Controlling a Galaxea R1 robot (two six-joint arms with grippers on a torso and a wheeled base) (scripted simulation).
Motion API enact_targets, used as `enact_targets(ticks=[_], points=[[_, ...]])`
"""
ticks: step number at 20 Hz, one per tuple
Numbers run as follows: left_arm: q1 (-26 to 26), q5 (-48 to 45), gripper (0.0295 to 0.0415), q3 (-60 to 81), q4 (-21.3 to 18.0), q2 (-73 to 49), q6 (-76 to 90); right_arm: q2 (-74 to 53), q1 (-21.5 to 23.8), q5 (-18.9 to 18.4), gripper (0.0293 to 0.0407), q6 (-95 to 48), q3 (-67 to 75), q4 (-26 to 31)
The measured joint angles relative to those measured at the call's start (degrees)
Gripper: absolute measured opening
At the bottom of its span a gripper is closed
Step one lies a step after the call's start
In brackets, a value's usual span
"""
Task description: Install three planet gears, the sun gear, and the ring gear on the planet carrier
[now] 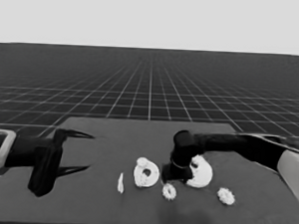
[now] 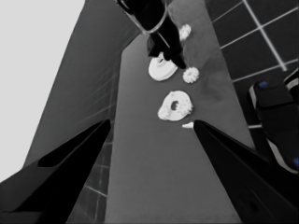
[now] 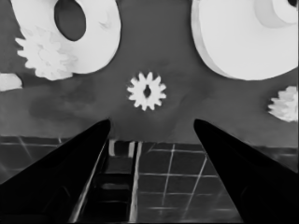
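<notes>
In the head view, a loose gear (image 1: 169, 191) (image 3: 147, 91) (image 2: 190, 74) lies flat on the table (image 1: 100, 204) close to its front edge. A second gear (image 1: 226, 196) (image 3: 285, 105) (image 2: 185, 31) lies well apart from it, at its 3 o'clock.

The smaller round part (image 1: 146, 172) (image 2: 175, 106) (image 3: 100, 42) lies behind the first gear, at that gear's 11 o'clock. The dark hole in its middle is showing. The right wrist view shows a third gear (image 3: 46, 56) against its rim, and I cannot tell whether any more gears sit on it. A thin white piece (image 1: 120, 183) (image 2: 188, 125) (image 3: 8, 81) stands near this part, at its 8 o'clock and not touching it.

The larger round part (image 1: 202, 173) (image 2: 161, 70) (image 3: 243, 42) lies at 3 o'clock from the smaller one, partly hidden by the right arm.

The right gripper (image 1: 176, 179) (image 3: 152, 122) hangs low between the two round parts, just beside the larger one at its 9 o'clock. Its fingers are spread wide and hold nothing. The first gear lies just past its fingertips, not between them.

The left gripper (image 1: 89, 151) (image 2: 152, 122) is parked over the table's left end, at 9 o'clock from all the parts. Its fingers are also spread and empty.
</notes>
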Motion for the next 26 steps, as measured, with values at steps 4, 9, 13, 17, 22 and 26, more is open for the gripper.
enact_targets(ticks=[4, 9, 13, 17, 22, 26], points=[[0.0, 0.0, 0.0385, 0.0, 0.0, 0.0, 0.0, 1.3, 0.0, 0.7, 0.0385, 1.3, -3.4, 1.2], [0.0, 0.0, 0.0385, 0.0, 0.0, 0.0, 0.0, 2.8, -12.9, 2.6, 0.0385, -3.9, -10.9, -11.5], [0.0, 0.0, 0.0385, 0.0, 0.0, 0.0, 0.0, 2.9, -13.5, 3.0, 0.0385, -4.4, -11.7, -12.2], [0.0, 0.0, 0.0385, 0.0, 0.0, 0.0, 0.0, 3.0, -13.6, 3.0, 0.0312, -4.4, -11.8, -12.3], [0.0, 0.0, 0.0385, 0.0, 0.0, 0.0, 0.0, 3.0, -13.6, 3.0, 0.0312, -4.4, -11.8, -12.3], [0.0, 0.0, 0.0385, 0.0, 0.0, 0.0, 0.0, 1.7, -5.4, 0.6, 0.0312, 0.0, -5.4, -4.0]])
